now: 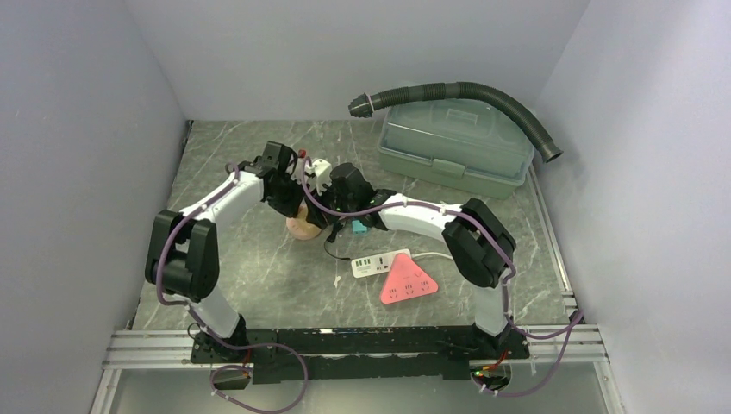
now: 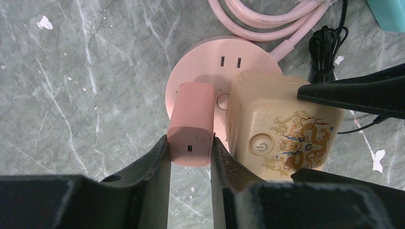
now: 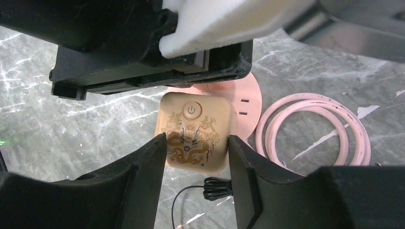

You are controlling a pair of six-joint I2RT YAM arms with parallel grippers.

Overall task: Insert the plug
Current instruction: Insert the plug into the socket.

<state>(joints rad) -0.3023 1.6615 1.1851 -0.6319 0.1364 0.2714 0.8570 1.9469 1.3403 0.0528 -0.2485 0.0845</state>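
A pink plug block [image 2: 192, 119] stands on the face of a round pink socket [image 2: 200, 67]; its prongs are hidden. My left gripper [image 2: 190, 148] is shut on the plug's near end, one finger on each side. A cream cube adapter with a gold dragon print [image 2: 282, 129] sits on the same socket, right beside the plug. My right gripper [image 3: 198, 143] is closing on this cube [image 3: 193, 114], one finger on each side. In the top view both grippers meet over the socket [image 1: 302, 229].
The socket's pink cable [image 3: 315, 129] lies coiled beside it, with a bundled black cord [image 3: 217, 187] and a teal block [image 1: 358, 227] close by. A white power strip [image 1: 379, 262] and a pink triangular one [image 1: 409, 282] lie nearer. A green toolbox [image 1: 457, 142] and black hose [image 1: 465, 93] stand behind.
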